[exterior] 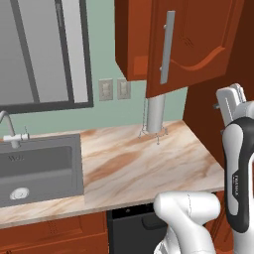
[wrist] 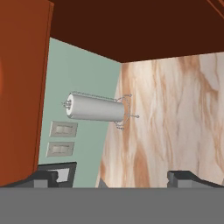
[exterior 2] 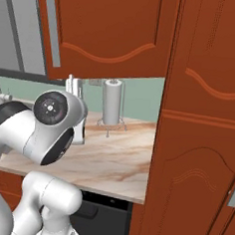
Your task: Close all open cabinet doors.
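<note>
a tall reddish-brown cabinet door (exterior: 198,44) hangs swung open above the marble bench (exterior: 144,163), its long silver bar handle (exterior: 167,47) facing outward. beneath it a paper towel roll (exterior: 156,114) stands upright on a wire holder near the green wall. the hand (wrist: 113,177) is spread, its fingertips (wrist: 43,177) wide apart with nothing between them, rolled sideways near the door.

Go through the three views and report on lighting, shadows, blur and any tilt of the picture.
Left base view: even, flat rendered light, sharp all over, no glare on the counter; the open cabinet door hangs over the paper towel roll. Right base view: equally sharp, soft shading under the door. Hand view: rolled sideways, so the roll lies across the picture; the tall cabinet's side panel is dark; no blur.
</note>
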### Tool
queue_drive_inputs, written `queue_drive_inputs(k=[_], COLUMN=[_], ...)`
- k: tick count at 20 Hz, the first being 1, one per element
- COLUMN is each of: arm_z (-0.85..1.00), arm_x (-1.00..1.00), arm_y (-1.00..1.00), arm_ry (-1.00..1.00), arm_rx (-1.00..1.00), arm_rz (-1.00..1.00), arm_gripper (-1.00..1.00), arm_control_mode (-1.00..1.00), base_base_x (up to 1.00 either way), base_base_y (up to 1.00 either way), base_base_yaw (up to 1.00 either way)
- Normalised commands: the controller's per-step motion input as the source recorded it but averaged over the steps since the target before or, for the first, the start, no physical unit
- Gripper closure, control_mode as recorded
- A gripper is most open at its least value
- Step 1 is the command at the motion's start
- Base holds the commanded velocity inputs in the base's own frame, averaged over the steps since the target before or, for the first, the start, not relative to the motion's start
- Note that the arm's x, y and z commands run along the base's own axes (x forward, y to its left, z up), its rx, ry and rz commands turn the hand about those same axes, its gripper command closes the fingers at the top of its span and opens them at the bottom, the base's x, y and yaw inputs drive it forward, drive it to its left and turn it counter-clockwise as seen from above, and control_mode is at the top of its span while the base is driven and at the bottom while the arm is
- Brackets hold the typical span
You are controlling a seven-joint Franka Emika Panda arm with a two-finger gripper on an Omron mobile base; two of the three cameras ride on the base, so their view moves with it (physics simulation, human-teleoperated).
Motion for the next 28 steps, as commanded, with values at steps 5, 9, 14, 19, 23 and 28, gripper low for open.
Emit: queue_drive_inputs(k=[5, 9, 14, 19, 23, 28], arm_z=[0.0, 0.0, 0.0, 0.0, 0.0, 0.0], arm_x=[0.0, 0.0, 0.0, 0.0, 0.0, 0.0], arm_y=[0.0, 0.0, 0.0, 0.0, 0.0, 0.0], arm_ry=[0.0, 0.0, 0.0, 0.0, 0.0, 0.0], arm_rx=[0.0, 0.0, 0.0, 0.0, 0.0, 0.0], arm_rz=[0.0, 0.0, 0.0, 0.0, 0.0, 0.0], arm_gripper=[-1.0, -1.0, -1.0, -1.0, -1.0, -1.0], arm_control_mode=[1.0, 1.0, 1.0, -1.0, -1.0, -1.0], base_base_x=[0.0, 0.0, 0.0, 0.0, 0.0, 0.0], base_base_y=[0.0, 0.0, 0.0, 0.0, 0.0, 0.0], base_base_yaw=[0.0, 0.0, 0.0, 0.0, 0.0, 0.0])
